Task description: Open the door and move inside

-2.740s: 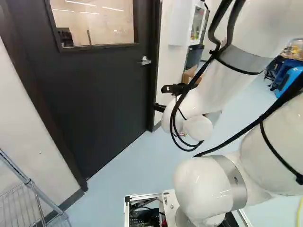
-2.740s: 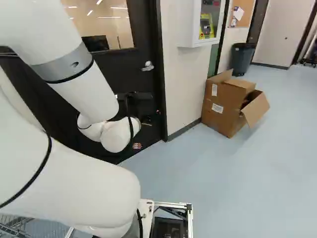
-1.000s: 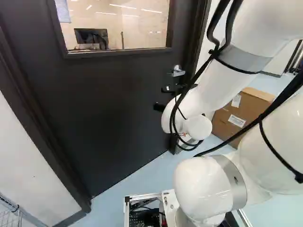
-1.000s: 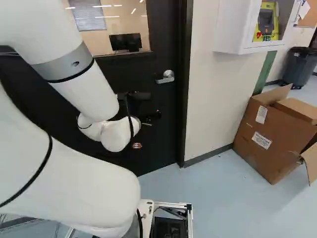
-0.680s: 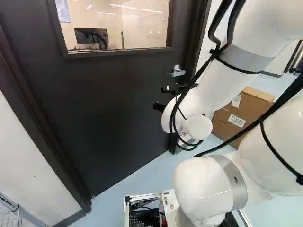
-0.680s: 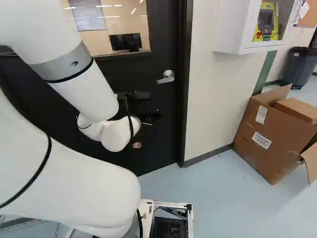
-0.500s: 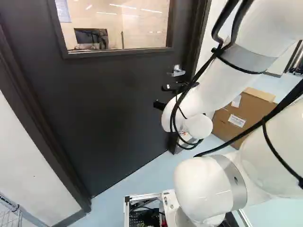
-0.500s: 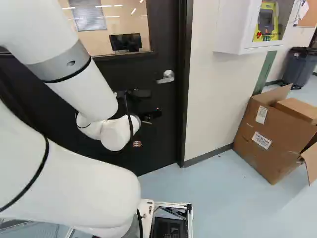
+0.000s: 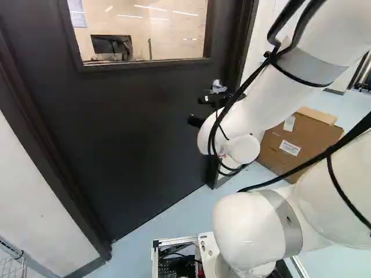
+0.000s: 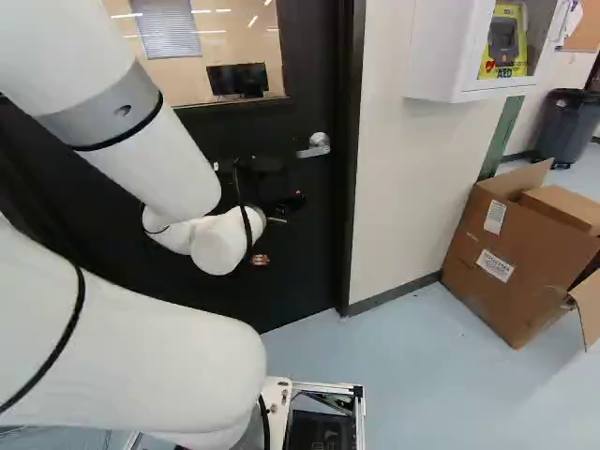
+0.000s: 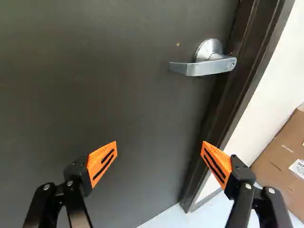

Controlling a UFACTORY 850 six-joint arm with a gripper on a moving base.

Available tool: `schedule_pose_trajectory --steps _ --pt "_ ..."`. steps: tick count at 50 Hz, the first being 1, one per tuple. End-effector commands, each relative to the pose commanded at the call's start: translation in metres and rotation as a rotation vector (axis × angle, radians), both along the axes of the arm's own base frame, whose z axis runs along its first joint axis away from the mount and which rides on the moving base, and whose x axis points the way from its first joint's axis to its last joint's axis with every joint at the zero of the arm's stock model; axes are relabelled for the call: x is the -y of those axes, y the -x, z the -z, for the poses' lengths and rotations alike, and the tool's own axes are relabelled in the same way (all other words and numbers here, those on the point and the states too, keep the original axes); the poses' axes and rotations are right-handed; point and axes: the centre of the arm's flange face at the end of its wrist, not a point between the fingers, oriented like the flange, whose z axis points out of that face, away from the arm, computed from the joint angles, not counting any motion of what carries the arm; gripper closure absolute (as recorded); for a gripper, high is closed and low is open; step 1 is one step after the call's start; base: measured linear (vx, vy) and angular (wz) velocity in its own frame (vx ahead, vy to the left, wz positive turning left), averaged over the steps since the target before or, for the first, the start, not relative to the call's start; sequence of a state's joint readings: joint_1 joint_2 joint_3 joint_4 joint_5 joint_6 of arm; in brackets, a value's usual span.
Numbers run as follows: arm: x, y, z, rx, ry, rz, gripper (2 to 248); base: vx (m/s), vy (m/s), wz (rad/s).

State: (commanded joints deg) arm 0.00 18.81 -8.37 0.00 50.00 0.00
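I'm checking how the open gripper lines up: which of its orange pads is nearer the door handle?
The pad beside the door frame. The other pad is farther from the handle, with only the door behind it.

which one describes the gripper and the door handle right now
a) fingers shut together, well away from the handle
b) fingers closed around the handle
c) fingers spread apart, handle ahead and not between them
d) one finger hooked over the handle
c: in the wrist view the gripper stands wide open, with the door handle ahead, beyond its fingertips.
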Motion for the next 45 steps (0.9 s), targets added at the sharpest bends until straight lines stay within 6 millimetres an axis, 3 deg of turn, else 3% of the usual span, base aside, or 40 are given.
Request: schedule_pose_trajectory --steps 45 --pt "0.000 -0.032 -0.046 0.108 0.000 0.000 3 0.000 0.000 0.000"
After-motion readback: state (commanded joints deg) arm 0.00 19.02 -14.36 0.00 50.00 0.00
